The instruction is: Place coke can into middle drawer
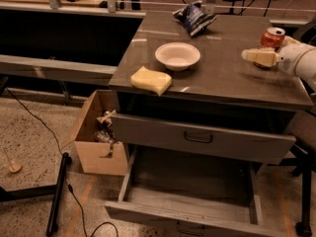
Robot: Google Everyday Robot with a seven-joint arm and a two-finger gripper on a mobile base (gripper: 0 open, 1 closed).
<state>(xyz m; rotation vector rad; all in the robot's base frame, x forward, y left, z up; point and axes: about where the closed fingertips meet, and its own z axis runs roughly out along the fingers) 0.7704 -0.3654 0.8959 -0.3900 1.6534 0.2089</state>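
The red coke can stands upright at the back right of the grey cabinet top. My gripper reaches in from the right edge and is open at the can. Its cream near finger lies across the front of the can's lower part. The rest of the white arm runs off the right edge. The middle drawer is pulled out below, showing a bare grey tray floor, with a dark handle on its front at the bottom edge.
A white bowl, a yellow sponge and a blue-and-white snack bag sit on the cabinet top. The upper drawer front is shut. A cardboard box and a black pole are on the floor at left.
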